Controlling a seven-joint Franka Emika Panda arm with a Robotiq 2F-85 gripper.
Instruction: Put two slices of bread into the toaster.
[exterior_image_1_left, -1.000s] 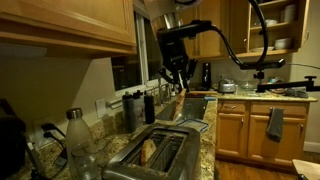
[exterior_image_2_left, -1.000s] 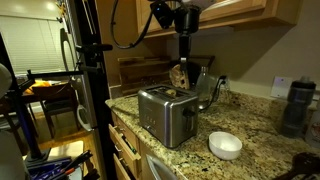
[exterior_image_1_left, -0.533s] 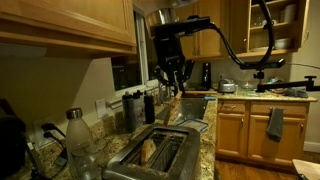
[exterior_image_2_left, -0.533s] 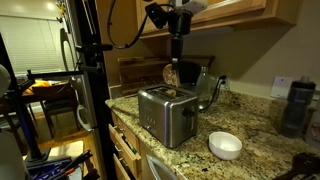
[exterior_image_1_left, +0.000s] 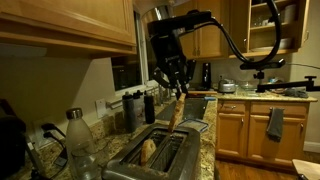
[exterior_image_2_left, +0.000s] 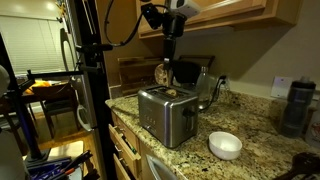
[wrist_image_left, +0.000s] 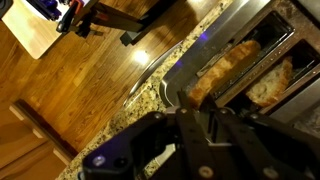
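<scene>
In an exterior view, the gripper (exterior_image_2_left: 165, 70) hangs above the toaster (exterior_image_2_left: 160, 120). Its jaws are clamped tight on a slice (exterior_image_2_left: 161, 76), which is held upright and clear of the slots. A second slice (exterior_image_1_left: 148, 150) sits in a slot with its top showing. To the right, a white bowl (exterior_image_2_left: 225, 146) rests on the granite counter (exterior_image_2_left: 262, 150).

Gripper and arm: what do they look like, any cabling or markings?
Gripper: all black, boxy body narrowing toward the tip. Arm: pale, rounded link above it. A thick black cable loops off near the wrist. No markings legible in any view.
</scene>
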